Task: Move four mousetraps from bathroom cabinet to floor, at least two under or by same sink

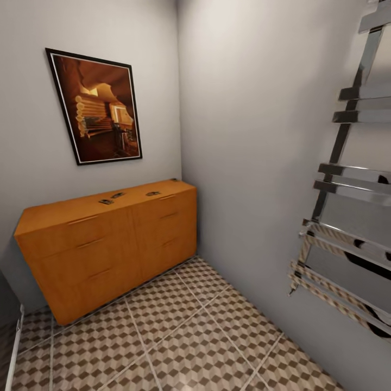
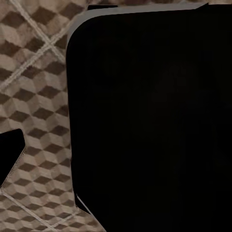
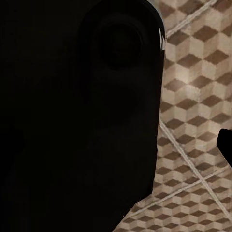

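The orange-brown wooden cabinet (image 1: 108,239) stands against the far wall under a framed picture. On its flat top lie several small mousetraps: one (image 1: 106,201), another (image 1: 118,194), a third (image 1: 152,193), and a small dark speck by the back right corner (image 1: 174,180). The bathroom floor (image 1: 179,336) of cube-patterned tiles stretches from the cabinet toward me. In the left wrist view a black finger tip (image 2: 10,153) pokes in over the floor tiles (image 2: 38,96). The right wrist view has a like black tip (image 3: 225,145) over the tiles (image 3: 193,96). The sink is out of view.
A chrome towel-rail radiator (image 1: 347,217) hangs on the right wall and juts into the passage. A framed picture (image 1: 98,108) hangs above the cabinet. A large black robot body part (image 2: 150,121) blocks much of each wrist view (image 3: 77,121). A white edge (image 1: 16,347) stands at the left.
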### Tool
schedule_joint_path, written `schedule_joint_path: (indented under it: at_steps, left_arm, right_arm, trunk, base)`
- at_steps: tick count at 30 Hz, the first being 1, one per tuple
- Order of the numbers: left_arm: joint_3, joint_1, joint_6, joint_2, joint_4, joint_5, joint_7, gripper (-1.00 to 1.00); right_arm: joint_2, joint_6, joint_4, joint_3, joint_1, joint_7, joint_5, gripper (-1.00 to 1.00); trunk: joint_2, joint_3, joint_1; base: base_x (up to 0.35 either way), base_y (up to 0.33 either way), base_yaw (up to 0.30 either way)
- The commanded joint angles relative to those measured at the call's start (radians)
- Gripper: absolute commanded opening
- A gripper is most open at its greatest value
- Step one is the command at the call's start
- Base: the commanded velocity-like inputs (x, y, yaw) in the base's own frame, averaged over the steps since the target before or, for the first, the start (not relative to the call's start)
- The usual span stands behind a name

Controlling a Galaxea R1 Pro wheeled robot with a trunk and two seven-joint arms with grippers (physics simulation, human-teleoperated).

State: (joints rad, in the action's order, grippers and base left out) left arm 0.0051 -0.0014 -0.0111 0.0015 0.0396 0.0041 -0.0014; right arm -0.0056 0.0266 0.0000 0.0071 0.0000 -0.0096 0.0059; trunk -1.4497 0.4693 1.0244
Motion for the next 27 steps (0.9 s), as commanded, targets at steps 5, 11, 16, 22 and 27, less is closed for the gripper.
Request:
schedule_joint_path:
  at_steps: [5, 11, 16, 22, 27]
  left_arm:
    - [0.0, 0.0, -0.001, 0.0, 0.0, 0.0, 0.0, 1.0]
    - [0.001, 0.0, -0.001, 0.0, 0.0, 0.0, 0.0, 1.0]
    - [0.001, 0.0, -0.001, 0.0, 0.0, 0.0, 0.0, 1.0]
    - [0.001, 0.0, -0.001, 0.0, 0.0, 0.0, 0.0, 1.0]
    - [0.001, 0.0, -0.001, 0.0, 0.0, 0.0, 0.0, 1.0]
  right_arm:
    - [0.0, 0.0, 0.0, 0.001, 0.0, -0.001, 0.0, 1.0]
    - [0.0, 0.005, 0.0, 0.003, 0.0, 0.001, 0.003, 1.0]
    - [-0.002, 0.007, 0.0, 0.002, 0.0, 0.0, 0.002, 1.0]
    - [0.0, 0.009, 0.0, 0.003, 0.0, 0.0, 0.005, 1.0]
    - [-0.002, 0.01, 0.0, 0.004, 0.0, 0.0, 0.006, 1.0]
  trunk:
    - [0.0, 0.001, 0.001]
    - [0.0, 0.001, 0.001]
    - [0.0, 0.001, 0.001]
    - [0.0, 0.001, 0.001]
    - [0.0, 0.001, 0.001]
  base:
    - [0.322, 0.0, 0.0]
    - [0.322, 0.0, 0.0]
    - [0.322, 0.0, 0.0]
    - [0.322, 0.0, 0.017]
    - [0.322, 0.0, 0.159]
